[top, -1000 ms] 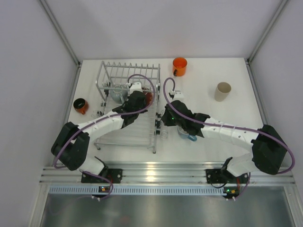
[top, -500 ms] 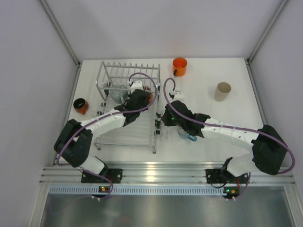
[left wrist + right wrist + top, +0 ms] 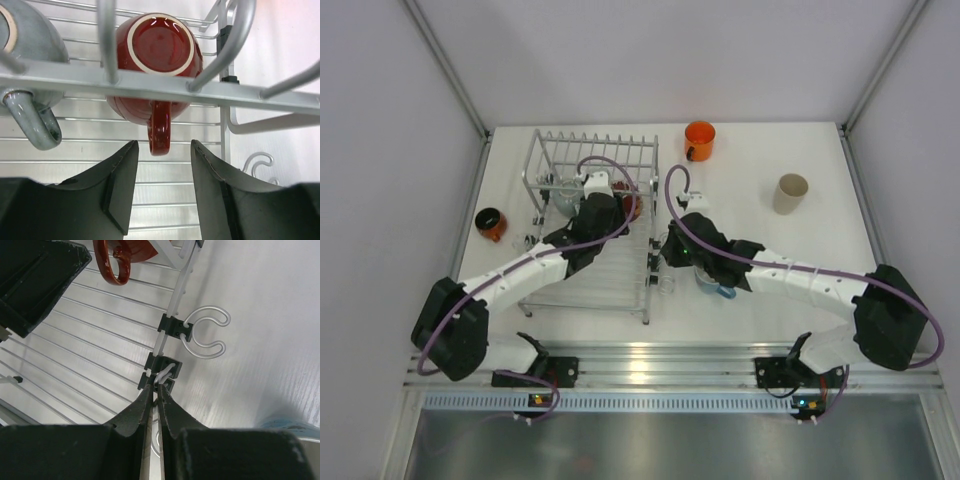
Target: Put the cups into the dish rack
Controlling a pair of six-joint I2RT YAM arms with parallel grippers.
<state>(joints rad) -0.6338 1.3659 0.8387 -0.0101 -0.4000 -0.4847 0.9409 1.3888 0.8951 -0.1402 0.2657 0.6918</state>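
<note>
The dish rack (image 3: 546,290) stands left of centre. A red mug (image 3: 159,55) lies in it bottom toward me, handle (image 3: 160,132) pointing at my left gripper (image 3: 164,152), which is open and empty with the handle tip just beyond its fingertips. A grey-blue mug (image 3: 30,40) sits beside it in the rack. My right gripper (image 3: 155,390) is shut and empty just above the rack's right side. A light blue mug (image 3: 717,287) lies under the right arm. The orange mug (image 3: 700,139), beige mug (image 3: 790,193) and dark red-orange mug (image 3: 490,224) stand on the table.
The rack's raised frame bar (image 3: 150,85) and tines cross in front of my left gripper. White wire hooks (image 3: 205,332) stick out from the rack's right side. The table is white, walled at the back and both sides.
My left arm has swung to the left and its gripper has shifted slightly left and back inside the rack. The right arm has not moved.
</note>
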